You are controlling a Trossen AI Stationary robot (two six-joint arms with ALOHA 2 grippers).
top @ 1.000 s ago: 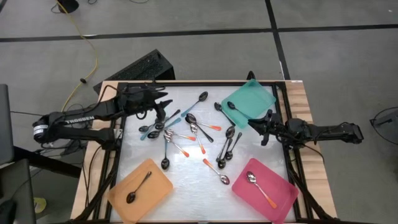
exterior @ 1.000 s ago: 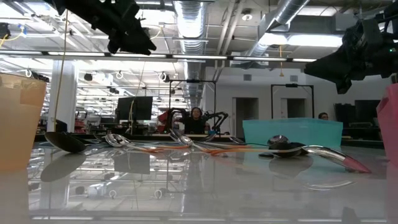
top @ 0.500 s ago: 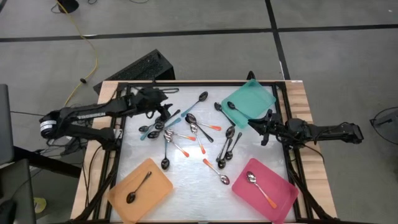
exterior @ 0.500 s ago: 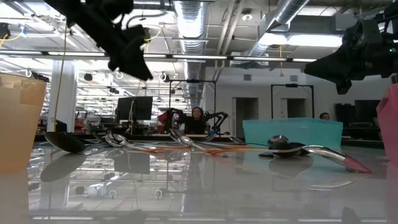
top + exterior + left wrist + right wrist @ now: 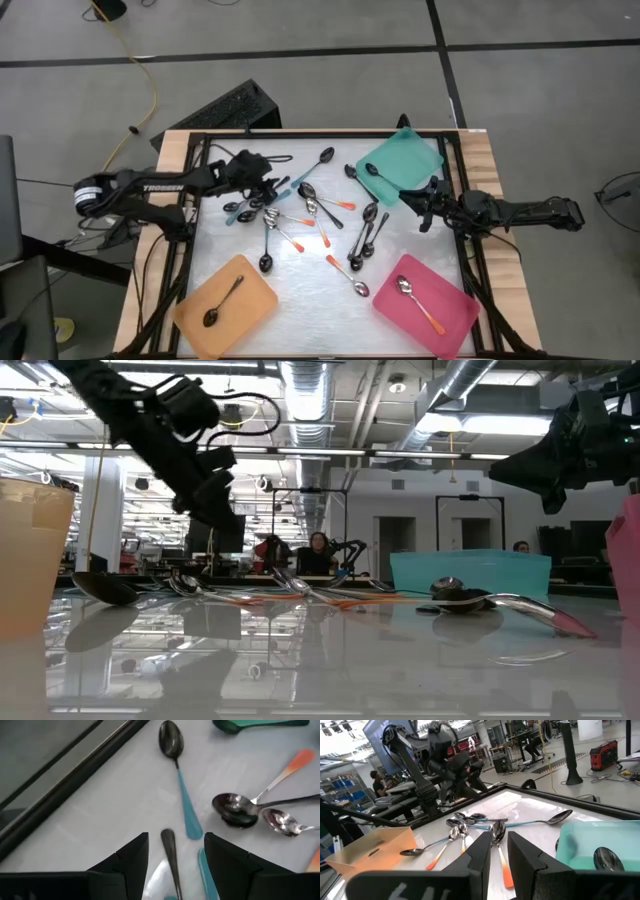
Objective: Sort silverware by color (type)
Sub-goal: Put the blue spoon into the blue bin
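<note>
Silverware (image 5: 310, 215): small shiny spoons, most lying flat in loose tangle mid-bench, w/ orange, teal or dark handles. One teal-handled spoon (image 5: 317, 163) lies apart toward the far edge. Singles sorted: dark spoon (image 5: 222, 303) in orange tray, orange-handled spoon (image 5: 417, 303) in pink tray, teal-handled spoon (image 5: 378, 178) in teal tray.

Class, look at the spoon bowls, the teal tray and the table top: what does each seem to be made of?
Spoon bowls: polished metal, probably steel; mirror-like glints. Teal tray: likely plastic; flat, even matte colour. Table top: glossy white surface, perhaps laminate or glass; the low view shows reflections in it.
</note>
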